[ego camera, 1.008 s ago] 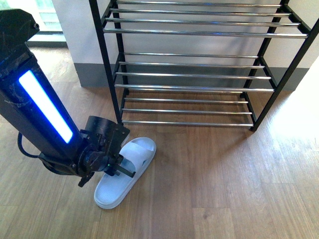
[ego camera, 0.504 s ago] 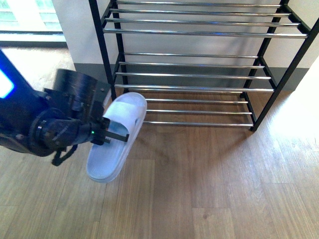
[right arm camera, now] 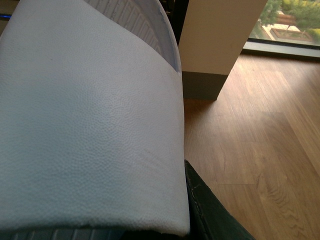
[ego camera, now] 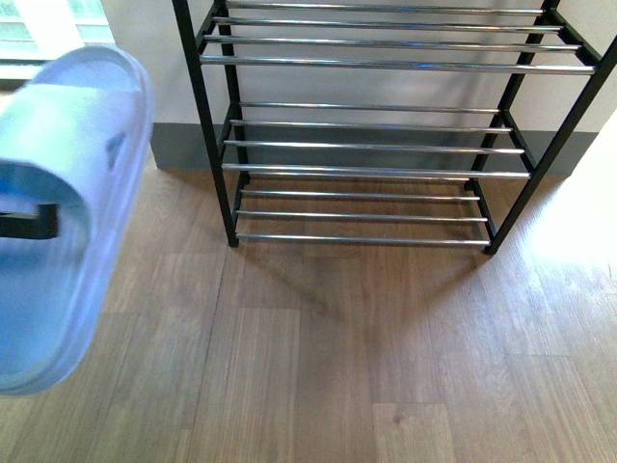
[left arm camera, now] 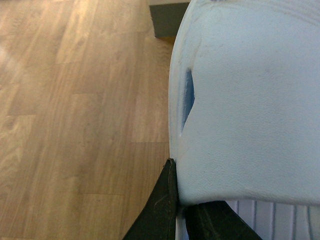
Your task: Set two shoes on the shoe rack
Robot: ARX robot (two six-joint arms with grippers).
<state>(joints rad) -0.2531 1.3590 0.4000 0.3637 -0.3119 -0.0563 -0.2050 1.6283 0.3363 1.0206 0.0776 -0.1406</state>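
pale blue slipper [ego camera: 82, 154] is up off the wood floor [ego camera: 386, 338], very close to the front camera at the far left. it is blurred and cut off by the frame edge, well apart from the shoe rack [ego camera: 376, 172]. left jaws are closed on its strap. in the left wrist view the strap [left arm camera: 250, 100] fills most of the frame and two black fingers [left arm camera: 157, 210] pinch its edge, tips hidden under it. the small blue slit-like mark [left arm camera: 187, 97] on the strap is not readable as a logo or letters.

right jaws are out of the front view. in the right wrist view they grip the strap of a second slipper [right arm camera: 85, 125]. only one black finger [right arm camera: 210, 212] shows, the other is hidden behind the strap. the ribbed insole [right arm camera: 135, 17] peeks out past the strap, the rest of the sole is cut off.

the rack stands against the wall [ego camera: 154, 58] with a grey skirting [ego camera: 178, 145]. it has a black frame and chrome rods. three tiers show and its top is cut off. white pillar [right arm camera: 220, 35] and window [right arm camera: 285, 25] sit beyond the second slipper. i cannot tell where this slipper sits relative to the rack.
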